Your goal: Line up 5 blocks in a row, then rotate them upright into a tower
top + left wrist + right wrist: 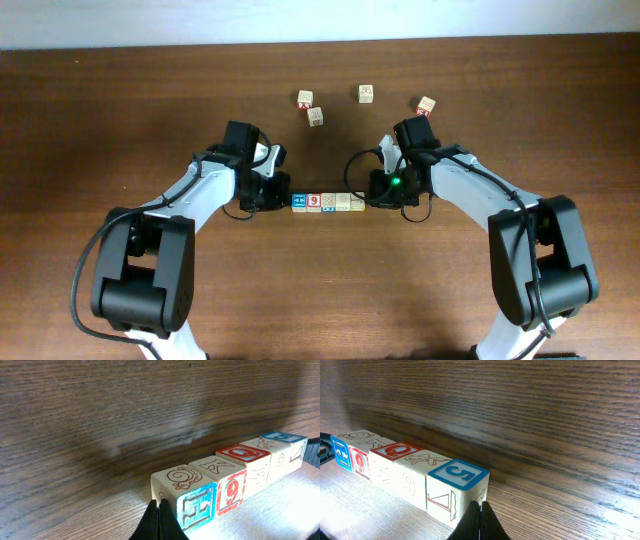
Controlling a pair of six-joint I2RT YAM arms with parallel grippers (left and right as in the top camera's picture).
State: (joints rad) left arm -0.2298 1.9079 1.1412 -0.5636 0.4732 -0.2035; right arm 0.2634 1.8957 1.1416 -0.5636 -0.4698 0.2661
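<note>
Five light-wood blocks lie in a tight straight row at mid-table. From the left end they run: a blue-faced block (299, 203) (196, 505), a red "9" block (313, 202) (231, 491), two pale ones, and an end block with a blue "5" on one side. My left gripper (281, 196) (159, 506) is shut and empty, its tips touching the outer side of the blue-faced block. At the other end my right gripper (372, 196) (480, 507) is also shut and empty, pressed against the outer side of the "5" block.
Several loose cubes sit farther back: one (305, 98) beside another (316, 117), one (366, 94) in the middle, and one (427, 105) just behind the right arm. Both arms reach in from the front corners.
</note>
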